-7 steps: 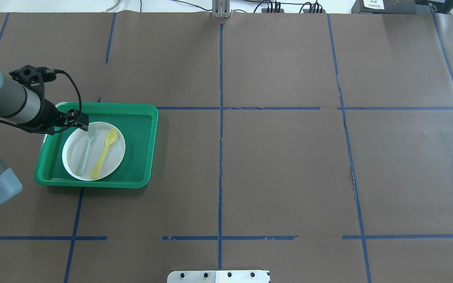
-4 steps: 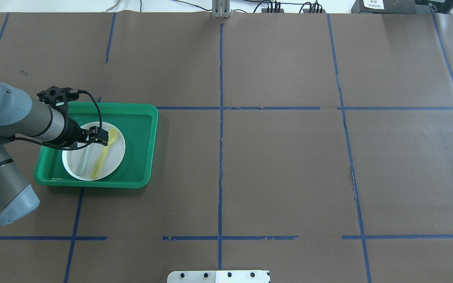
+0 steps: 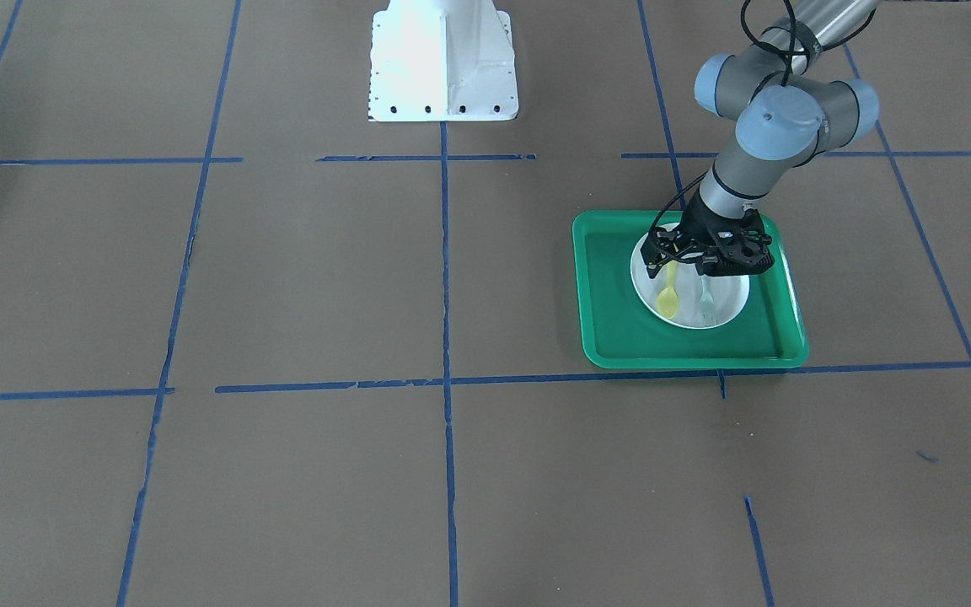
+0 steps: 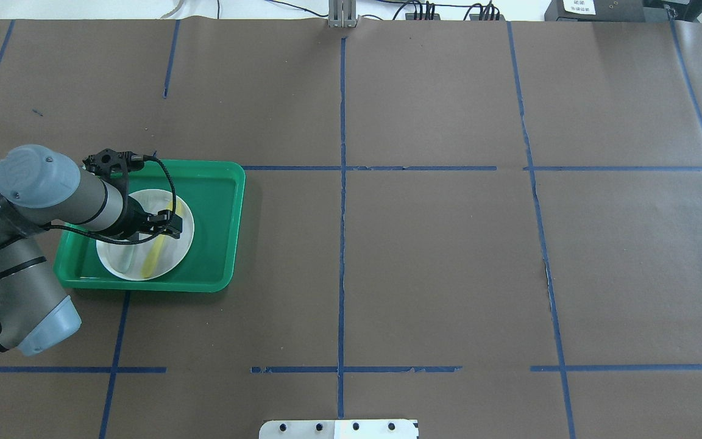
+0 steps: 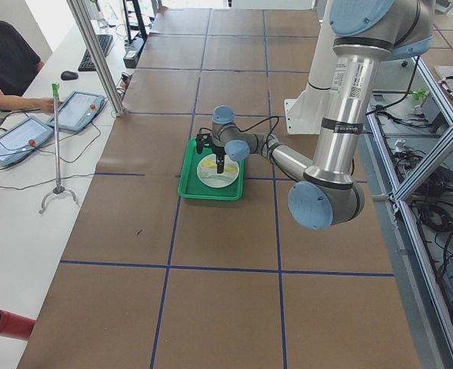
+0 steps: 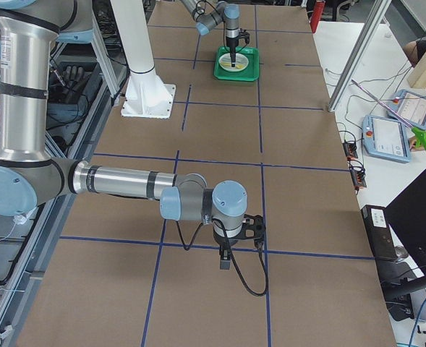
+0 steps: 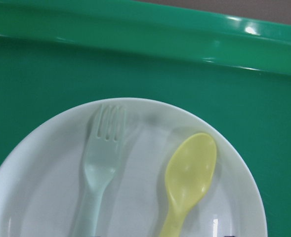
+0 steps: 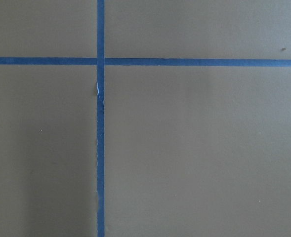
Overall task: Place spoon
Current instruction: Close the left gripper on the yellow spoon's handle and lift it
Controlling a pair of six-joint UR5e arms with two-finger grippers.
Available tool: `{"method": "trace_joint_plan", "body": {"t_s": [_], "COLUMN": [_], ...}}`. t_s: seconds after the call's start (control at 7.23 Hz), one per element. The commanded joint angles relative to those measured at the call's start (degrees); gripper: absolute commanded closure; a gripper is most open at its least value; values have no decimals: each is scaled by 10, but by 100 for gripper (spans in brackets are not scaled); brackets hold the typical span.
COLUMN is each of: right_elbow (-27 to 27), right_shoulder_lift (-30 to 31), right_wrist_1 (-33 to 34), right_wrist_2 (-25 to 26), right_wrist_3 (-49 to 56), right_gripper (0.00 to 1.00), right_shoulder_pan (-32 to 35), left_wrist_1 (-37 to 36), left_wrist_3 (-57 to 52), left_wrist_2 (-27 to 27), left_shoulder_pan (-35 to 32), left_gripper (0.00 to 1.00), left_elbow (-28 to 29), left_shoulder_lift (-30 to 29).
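The left arm's black two-finger claw (image 4: pixel 171 225) hangs over the small pale yellow plastic spoon (image 7: pixel 189 173), lying beside a grey-green plastic fork (image 7: pixel 103 153) on the round white plate (image 7: pixel 46 197), presumably lining up a grasp (it's wide open, but I can't tell whether it's closing).

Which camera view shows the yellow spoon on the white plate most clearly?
Left wrist-mounted view: the spoon is close, its bowl sharp and uncovered, though the handle's end is cut off. In the overhead and front-facing views the left gripper covers part of it. Side views: too small to tell.
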State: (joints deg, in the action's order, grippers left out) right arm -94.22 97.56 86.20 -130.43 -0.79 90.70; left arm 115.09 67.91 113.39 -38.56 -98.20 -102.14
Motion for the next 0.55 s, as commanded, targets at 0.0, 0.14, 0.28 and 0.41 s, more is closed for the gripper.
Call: {"method": "trace_joint_plan", "body": {"t_s": [0.0,0.14,0.28,0.41], "right_elbow": [0,0,0,0], "right_shoulder_lift": [0,0,0,0], "right_wrist_1": [0,0,0,0], "right_wrist_2": [0,0,0,0], "right_wrist_3": [0,0,0,0], "right_gripper": [0,0,0,0], "right_shoulder_pan": [0,0,0,0], "left_wrist_1": [0,0,1,0], "left_wrist_3": [-1,-2,-3,-3], "left_wrist_2": [0,0,0,0], "left_shoulder_pan": [1,2,2,2], "left_gripper": [23,29,37,45], "left_elbow": [2,2,2,2], "left_shoulder_lift": [-1,-1,-1,-1]}}
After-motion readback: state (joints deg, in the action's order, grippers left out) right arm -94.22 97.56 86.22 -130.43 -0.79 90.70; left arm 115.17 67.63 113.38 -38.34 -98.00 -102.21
